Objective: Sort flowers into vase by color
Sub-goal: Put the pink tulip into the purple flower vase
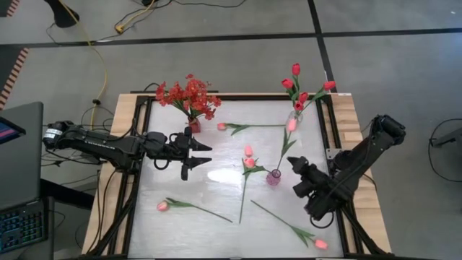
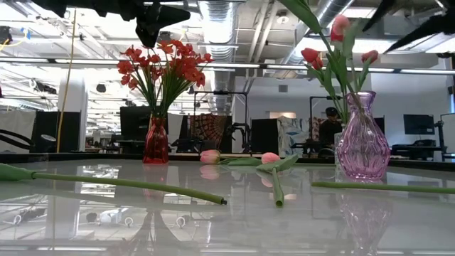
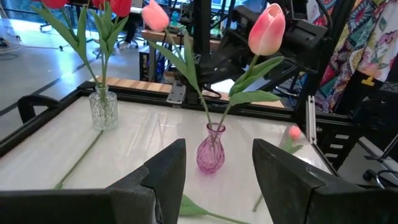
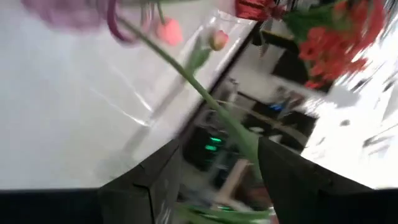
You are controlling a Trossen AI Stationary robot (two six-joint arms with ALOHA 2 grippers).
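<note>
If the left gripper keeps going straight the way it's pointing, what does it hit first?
Probably the pink vase holding two pink tulips. It sits dead ahead between the open left gripper fingers, though a lying tulip's leaf may come first; depth is unclear.

Open worktop [image 1: 195, 188] lies between the two arms, but loose pink tulips [image 1: 249, 162] cross its middle and the purple vase [image 1: 273, 178] stands just beside the right gripper [image 1: 294, 165].

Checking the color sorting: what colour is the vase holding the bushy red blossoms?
Red glass vase, matching its red blossoms; clearest in the low view.
</note>
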